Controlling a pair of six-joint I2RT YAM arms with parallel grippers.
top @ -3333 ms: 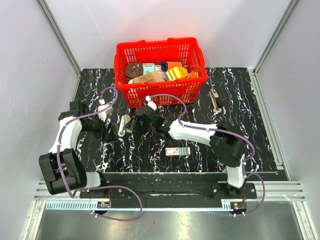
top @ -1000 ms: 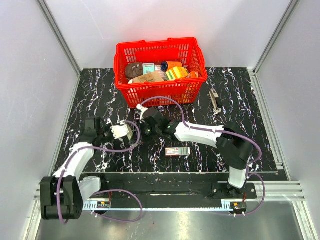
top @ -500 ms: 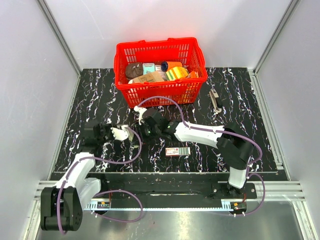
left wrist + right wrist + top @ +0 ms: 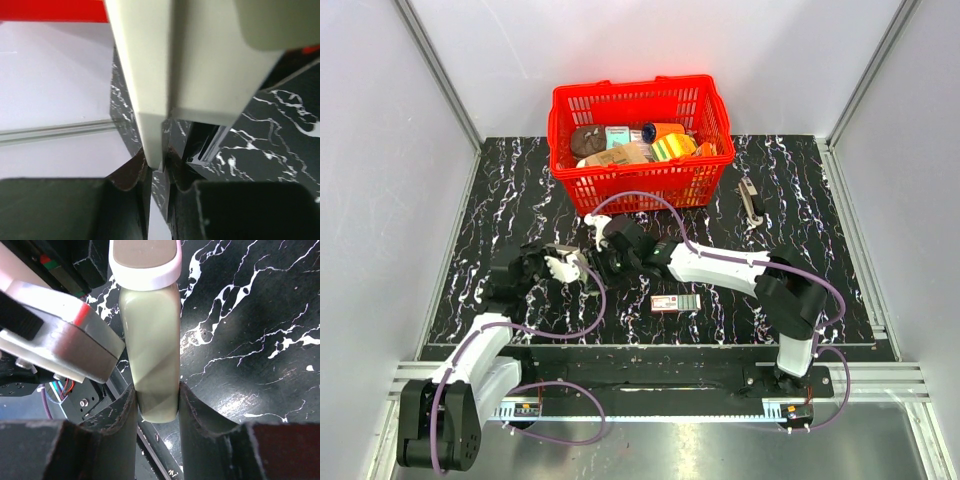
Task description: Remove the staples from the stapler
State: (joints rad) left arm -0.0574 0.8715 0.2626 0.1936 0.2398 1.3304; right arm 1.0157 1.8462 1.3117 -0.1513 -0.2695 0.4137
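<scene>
The stapler (image 4: pixel 584 266), pale grey-beige, hangs just above the table at middle left, held between both grippers. My left gripper (image 4: pixel 570 266) comes from the left and is shut on a thin pale edge of the stapler (image 4: pixel 200 60), pinched between its dark fingers (image 4: pixel 131 175). My right gripper (image 4: pixel 606 262) comes from the right and is shut on the rounded end of the stapler body (image 4: pixel 150 340). A dark metal channel (image 4: pixel 207 145) shows under the pale shell. The staples are hidden.
A red basket (image 4: pixel 563 130) with several items stands behind the grippers. A small flat red-and-white box (image 4: pixel 676 303) lies near the front middle. A slim dark-and-beige tool (image 4: pixel 751 200) lies at the right. White walls and rails bound the black marbled table (image 4: pixel 820 270).
The left arm swung in from the left, and its gripper now sits against the stapler. The right gripper with the stapler has shifted slightly toward the front right.
</scene>
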